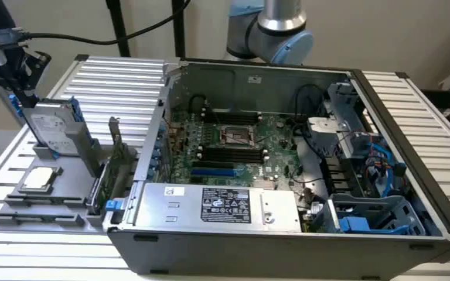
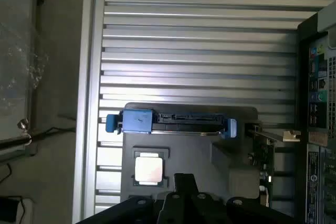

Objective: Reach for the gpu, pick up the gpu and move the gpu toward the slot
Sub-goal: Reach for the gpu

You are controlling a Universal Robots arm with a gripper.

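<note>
The gpu stands on edge in the grey holder, just outside the open computer case on the exterior view's left. It looks thin and dark green, with its metal bracket end rising at the back. In the wrist view the gpu runs edge-on beside the case wall, its silver bracket tab at one end. My gripper hangs above the far left end of the holder, over the hard drive and apart from the gpu. The blue slot lies on the motherboard inside the case.
The hard drive with blue rails stands in the holder. A square silver processor chip lies flat near it. A silver power supply fills the case's front. Slatted metal table surrounds everything. The arm's base rises behind the case.
</note>
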